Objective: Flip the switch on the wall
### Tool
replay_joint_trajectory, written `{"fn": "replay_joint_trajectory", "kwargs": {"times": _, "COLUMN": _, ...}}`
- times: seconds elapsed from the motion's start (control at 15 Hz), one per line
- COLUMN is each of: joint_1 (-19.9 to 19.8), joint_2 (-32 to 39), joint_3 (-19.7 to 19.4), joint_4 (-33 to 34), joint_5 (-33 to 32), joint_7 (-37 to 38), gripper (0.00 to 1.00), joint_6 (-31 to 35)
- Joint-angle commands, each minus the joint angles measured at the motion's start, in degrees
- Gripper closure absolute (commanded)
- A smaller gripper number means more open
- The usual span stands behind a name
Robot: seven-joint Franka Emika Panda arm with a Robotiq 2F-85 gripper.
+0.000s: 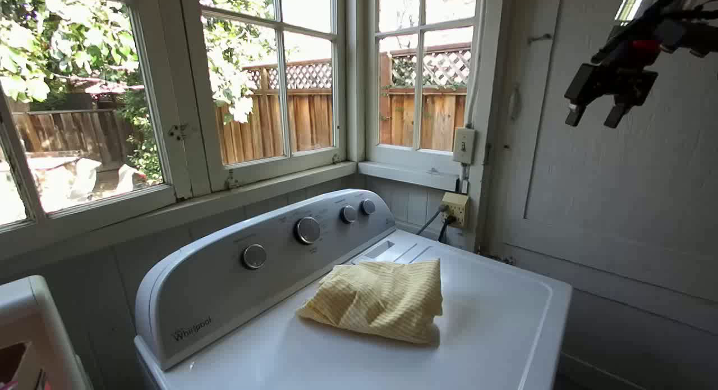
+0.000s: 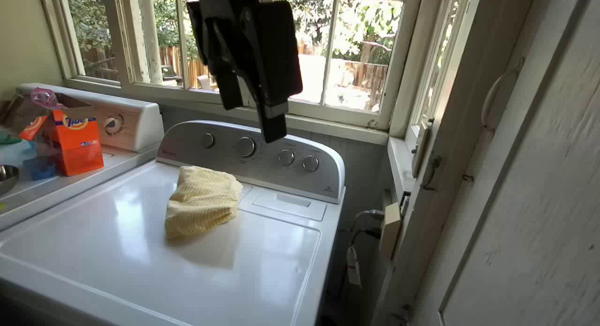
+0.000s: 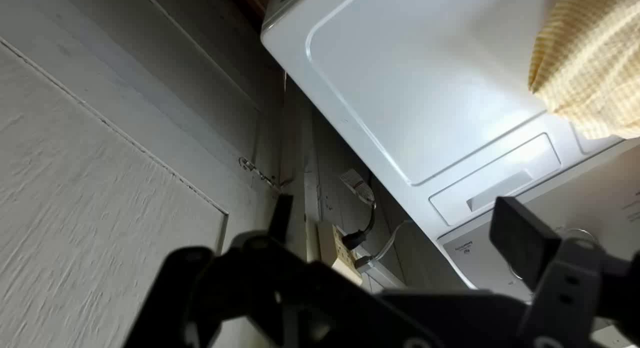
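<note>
Just below the switch (image 1: 464,145) juts a corded outlet (image 1: 459,203); an open gap parts washer (image 1: 488,311) from wall (image 1: 611,193); my jaws gape wide.

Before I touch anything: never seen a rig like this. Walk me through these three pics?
The dark two-fingered tool is a robot's end effector. Two pictures come from cameras standing outside the robot; the wrist view is shot from the robot itself, looking down past the end effector. A rumpled yellow striped cloth lies on the white Whirlpool machine; an orange Tide box stands on the machine beside it. Nothing is held: the fingers are apart with a bare gap between them. The target, the switch, is the small off-white plate above the power outlet.
</note>
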Motion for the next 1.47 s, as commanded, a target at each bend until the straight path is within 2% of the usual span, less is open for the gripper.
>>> {"fn": "replay_joint_trajectory", "kwargs": {"times": 0.0, "joint_1": -0.5, "joint_2": 0.2, "joint_3": 0.4, "joint_4": 0.2, "joint_5": 0.4, "joint_7": -0.3, "gripper": 0.0, "joint_6": -0.2}}
{"fn": "replay_joint_trajectory", "kwargs": {"times": 0.4, "joint_1": -0.5, "joint_2": 0.2, "joint_3": 0.4, "joint_4": 0.2, "joint_5": 0.4, "joint_7": -0.3, "gripper": 0.0, "joint_6": -0.2}}
{"fn": "replay_joint_trajectory", "kwargs": {"times": 0.73, "joint_1": 6.0, "joint_2": 1.8, "joint_3": -3.1, "joint_4": -4.2, "joint_5": 13.0, "joint_7": -6.5, "gripper": 0.0, "joint_6": 5.4}}
{"fn": "replay_joint_trajectory", "kwargs": {"times": 0.87, "joint_1": 8.2, "joint_2": 2.9, "joint_3": -3.6, "joint_4": -7.4, "joint_5": 17.4, "joint_7": -10.1, "gripper": 0.0, "joint_6": 14.6}}
{"fn": "replay_joint_trajectory", "kwargs": {"times": 0.93, "joint_1": 10.1, "joint_2": 4.0, "joint_3": -4.6, "joint_4": -8.5, "joint_5": 20.6, "joint_7": -12.5, "gripper": 0.25, "joint_6": 19.1}}
{"fn": "replay_joint_trajectory", "kwargs": {"times": 1.0, "joint_1": 12.3, "joint_2": 4.9, "joint_3": -5.5, "joint_4": -9.7, "joint_5": 23.4, "joint_7": -15.7, "gripper": 0.26, "joint_6": 24.1}}
{"fn": "replay_joint_trajectory", "kwargs": {"times": 1.4, "joint_1": 29.3, "joint_2": 12.2, "joint_3": -13.2, "joint_4": -11.1, "joint_5": 41.3, "joint_7": -37.9, "gripper": 0.73, "joint_6": 52.6}}
